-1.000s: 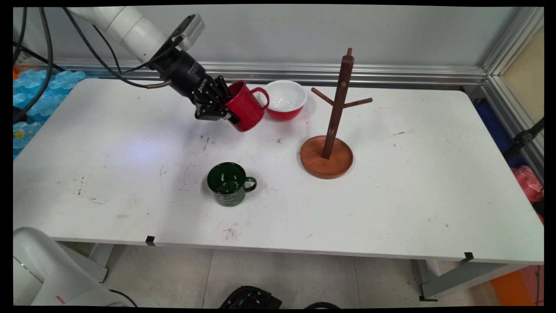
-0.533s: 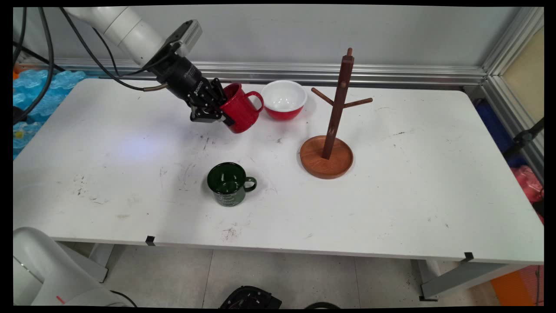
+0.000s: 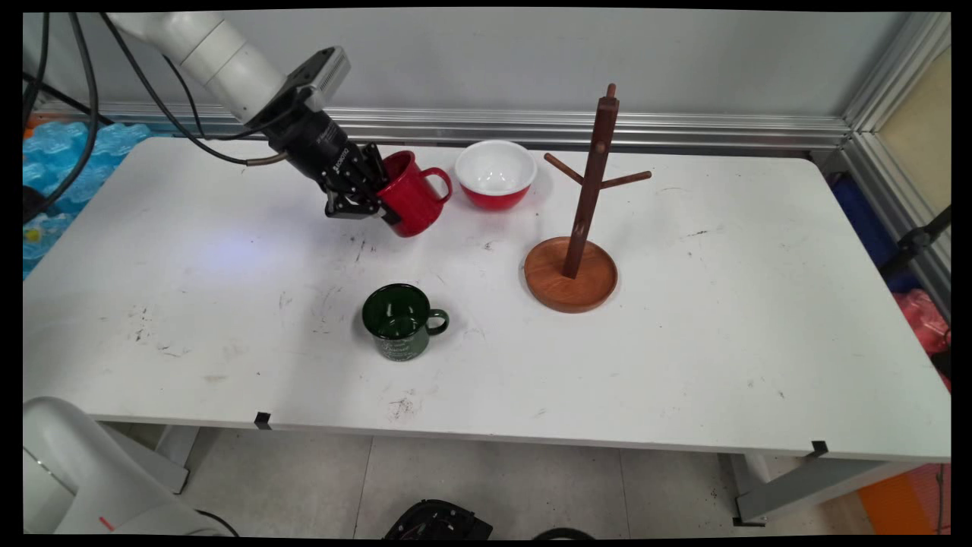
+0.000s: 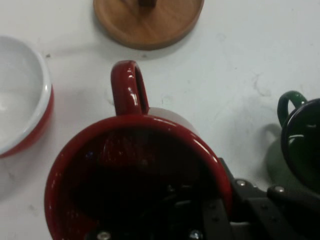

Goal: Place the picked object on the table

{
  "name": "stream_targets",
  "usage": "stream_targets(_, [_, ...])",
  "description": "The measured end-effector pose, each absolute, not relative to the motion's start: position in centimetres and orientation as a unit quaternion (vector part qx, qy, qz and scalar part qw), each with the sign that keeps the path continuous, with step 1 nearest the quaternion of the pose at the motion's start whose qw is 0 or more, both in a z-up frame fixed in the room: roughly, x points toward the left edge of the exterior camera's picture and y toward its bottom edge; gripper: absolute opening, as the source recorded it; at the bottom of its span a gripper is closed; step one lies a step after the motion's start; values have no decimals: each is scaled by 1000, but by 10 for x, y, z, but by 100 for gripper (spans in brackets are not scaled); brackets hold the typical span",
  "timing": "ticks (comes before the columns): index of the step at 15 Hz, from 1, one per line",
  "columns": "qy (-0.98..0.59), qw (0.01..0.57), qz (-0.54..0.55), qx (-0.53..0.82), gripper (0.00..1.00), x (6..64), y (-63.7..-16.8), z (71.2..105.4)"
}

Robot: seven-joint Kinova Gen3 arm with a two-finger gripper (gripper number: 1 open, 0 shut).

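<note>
My gripper [image 3: 377,199] is shut on the rim of a red mug [image 3: 411,198], held tilted just above the table at the back middle, handle pointing right. In the hand view the red mug [image 4: 135,170] fills the lower frame, its mouth toward the camera and its handle up, with one finger inside it and one outside. A red bowl with a white inside [image 3: 496,173] sits just right of the mug. A dark green mug [image 3: 399,321] stands upright nearer the front, and the green mug [image 4: 302,140] shows at the hand view's right edge.
A wooden mug tree [image 3: 585,199] with pegs stands on a round base right of the bowl; its base [image 4: 148,21] shows at the top of the hand view. The white table [image 3: 721,319] stretches right. Blue wrapping [image 3: 72,163] lies off the left edge.
The gripper has carried the red mug left and slightly down, away from the red bowl, which now shows fully. The green mug and mug tree have not moved.
</note>
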State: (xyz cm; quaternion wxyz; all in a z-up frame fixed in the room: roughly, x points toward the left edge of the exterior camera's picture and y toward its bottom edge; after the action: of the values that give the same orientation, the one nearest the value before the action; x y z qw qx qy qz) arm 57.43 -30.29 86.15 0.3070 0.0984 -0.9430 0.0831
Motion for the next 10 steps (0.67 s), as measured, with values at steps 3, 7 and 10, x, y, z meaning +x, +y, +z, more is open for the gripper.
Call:
stream_targets(3, [-946, 299, 83, 95, 0, 577, -303, 858])
stream_targets(7, [-950, 287, 82, 95, 0, 581, -301, 853])
stream_targets(10, [-953, 276, 78, 97, 0, 584, -299, 849])
